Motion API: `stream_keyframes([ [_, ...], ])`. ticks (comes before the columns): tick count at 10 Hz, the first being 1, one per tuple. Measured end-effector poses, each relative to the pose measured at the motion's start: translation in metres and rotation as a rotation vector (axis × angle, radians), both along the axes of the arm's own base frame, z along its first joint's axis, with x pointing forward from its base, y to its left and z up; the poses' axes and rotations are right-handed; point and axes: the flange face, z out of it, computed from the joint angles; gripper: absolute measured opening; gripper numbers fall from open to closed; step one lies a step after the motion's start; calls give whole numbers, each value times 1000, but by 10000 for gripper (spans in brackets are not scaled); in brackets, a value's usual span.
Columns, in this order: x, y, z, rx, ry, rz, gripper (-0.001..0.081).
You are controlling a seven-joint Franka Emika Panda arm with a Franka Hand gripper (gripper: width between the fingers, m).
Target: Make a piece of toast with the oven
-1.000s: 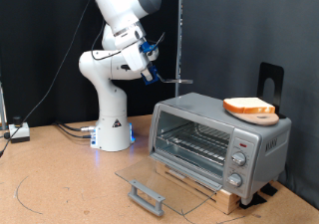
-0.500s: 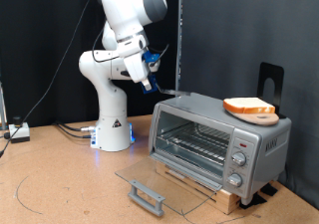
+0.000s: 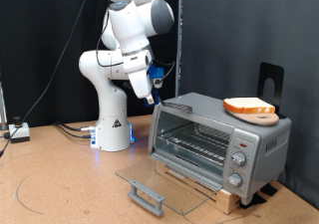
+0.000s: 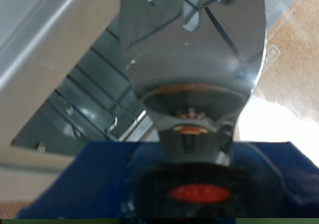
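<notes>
The silver oven (image 3: 214, 134) stands at the exterior view's right on a wooden base, its glass door (image 3: 164, 179) dropped open and its wire rack (image 3: 199, 142) showing. The piece of toast (image 3: 249, 106) lies on a round wooden board (image 3: 261, 115) on the oven's roof. My gripper (image 3: 155, 93) is just above the oven's upper left corner, shut on a slotted silver metal spatula (image 3: 175, 103) seen edge-on. In the wrist view the spatula (image 4: 194, 45) sticks out ahead of the hand, over the rack (image 4: 95, 95).
The door's handle (image 3: 147, 195) juts out over the table in front of the oven. A black stand (image 3: 271, 83) rises behind the oven. A thin upright pole (image 3: 182, 35) stands behind the arm. Cables and a small box (image 3: 18, 132) lie at the left.
The arm has moved down, bringing the spatula from well above the oven to the level of its upper left corner. The toast and oven have not moved.
</notes>
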Motion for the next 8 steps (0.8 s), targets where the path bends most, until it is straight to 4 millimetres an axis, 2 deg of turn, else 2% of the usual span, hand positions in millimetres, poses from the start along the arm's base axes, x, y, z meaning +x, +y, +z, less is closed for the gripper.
stream_keyframes([
  [4,18,28,-5,24,-4,26,397],
  [8,24,61,-5,24,-11,44,397],
])
